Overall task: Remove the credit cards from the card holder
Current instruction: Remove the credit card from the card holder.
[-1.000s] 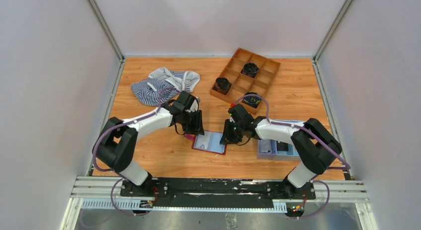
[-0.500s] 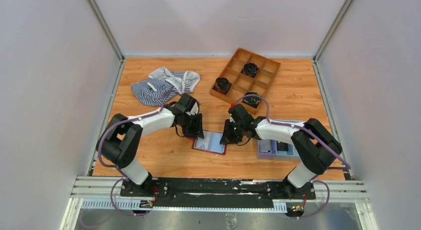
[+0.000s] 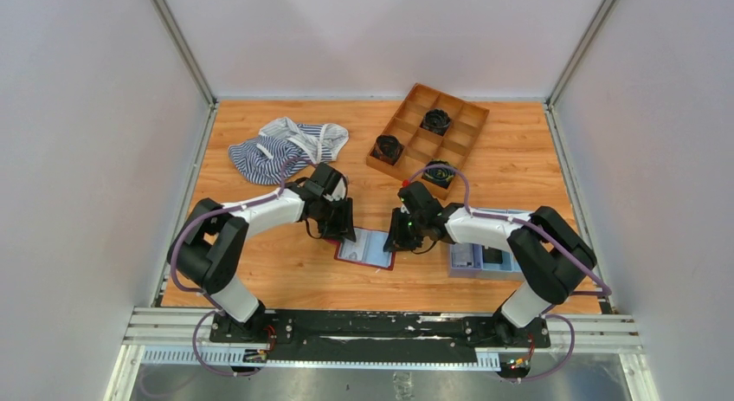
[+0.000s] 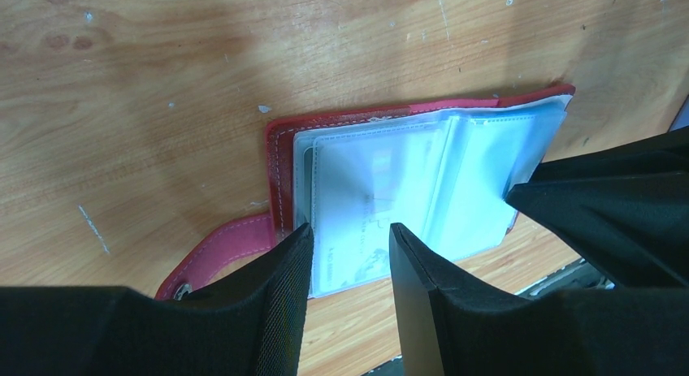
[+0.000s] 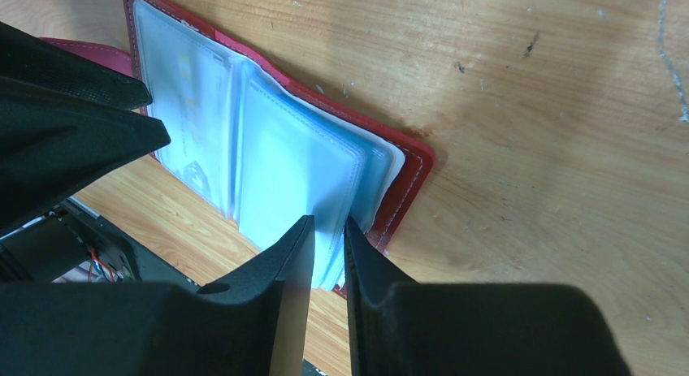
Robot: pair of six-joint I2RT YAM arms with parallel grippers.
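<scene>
The maroon card holder (image 3: pixel 365 248) lies open on the table between my grippers, pale blue-grey clear pockets up. In the left wrist view its red edge (image 4: pixel 280 165) and strap tab (image 4: pixel 223 250) show, with a pale printed credit card (image 4: pixel 366 205) inside the pocket. My left gripper (image 4: pixel 349 246) is open, its fingers straddling that card's near edge. My right gripper (image 5: pixel 329 230) is shut on the pocket sleeves at the card holder's (image 5: pixel 406 177) other side. In the top view the left gripper (image 3: pixel 342 228) and right gripper (image 3: pixel 396 236) flank the holder.
A light-blue tray (image 3: pixel 463 269) holding dark items lies right of the holder, under the right arm. A wooden divided tray (image 3: pixel 415 141) with black coils stands at the back. A striped cloth (image 3: pixel 281 145) lies at the back left.
My left arm has shifted slightly, bringing its gripper a little closer to the holder's left edge. The right arm and the holder have not moved.
</scene>
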